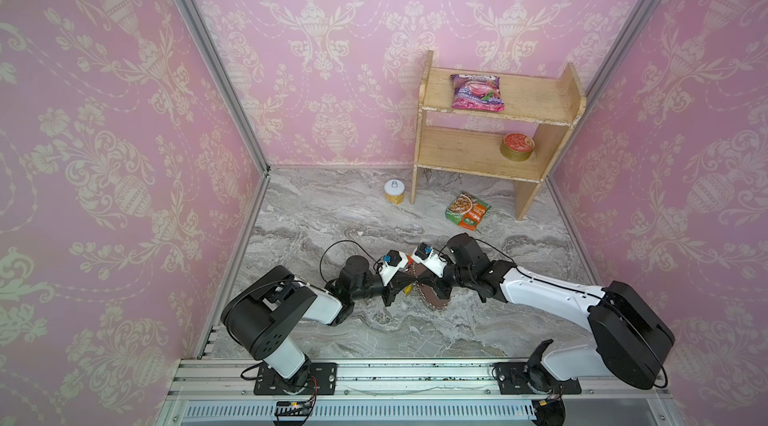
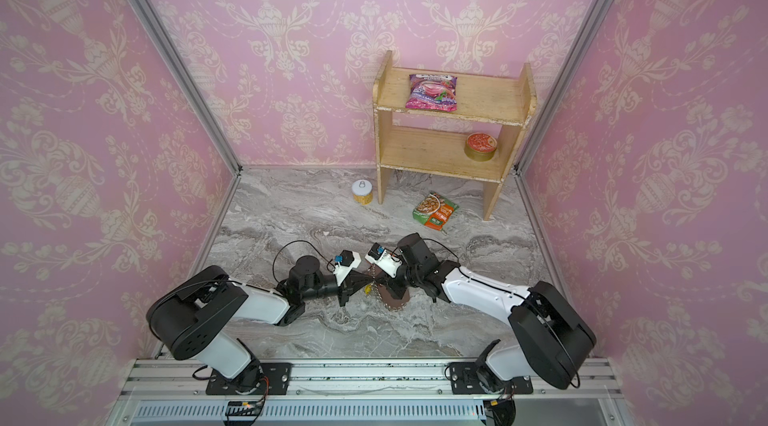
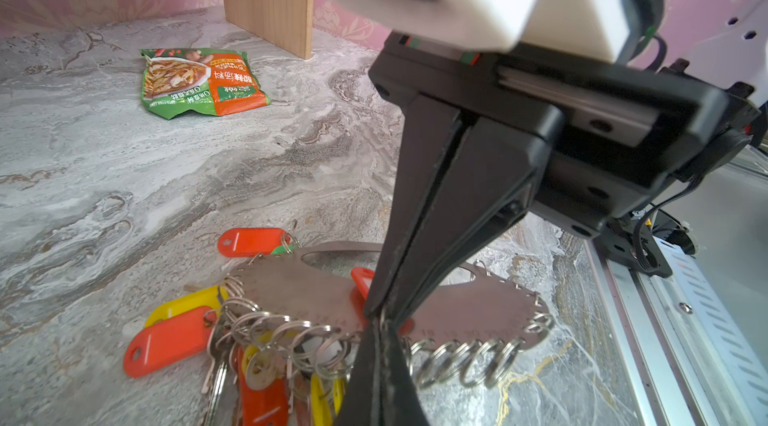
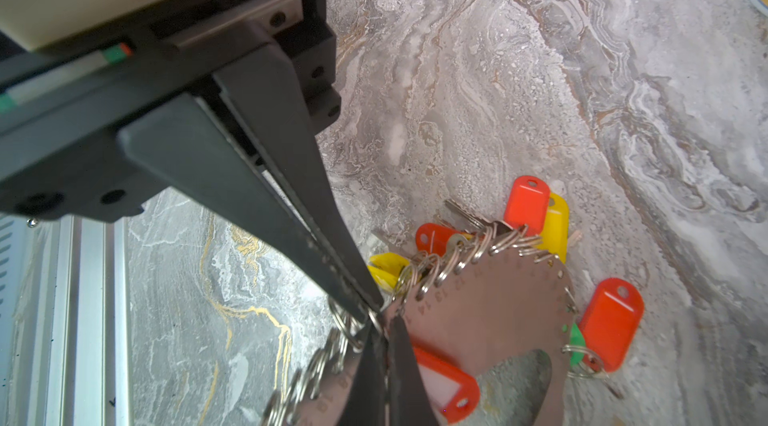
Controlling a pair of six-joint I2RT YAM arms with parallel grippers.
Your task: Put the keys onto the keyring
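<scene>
Keyring (image 3: pixel 299 291) first: we see a flat, brushed grey-brown metal band, oval with a teardrop cut-out. Small numerals are stamped along its rim, and silver wire split rings (image 3: pixel 457 357) are threaded through the edge like a coil. It sits on the marble-patterned tabletop (image 3: pixel 104 178), front and centre between the two arms. In both top views the keyring (image 1: pixel 437 300) runs its long axis from the gripper tips toward the near rail, leaning a little right.

Now the keys (image 3: pixel 259 368): thin silver blades bunched at one end of the band. Their glossy oblong plastic tags (image 3: pixel 166 341) in orange-red, yellow and a sliver of green fan outward from the rim. One red tag lies on top of the band.

The left gripper (image 3: pixel 380 326) has its dark tapered fingers pressed tight together, and so does the right gripper (image 4: pixel 371 308). The two tips meet nose to nose at one ring on the band's edge. Whether either actually pinches that wire, we can't tell.
</scene>
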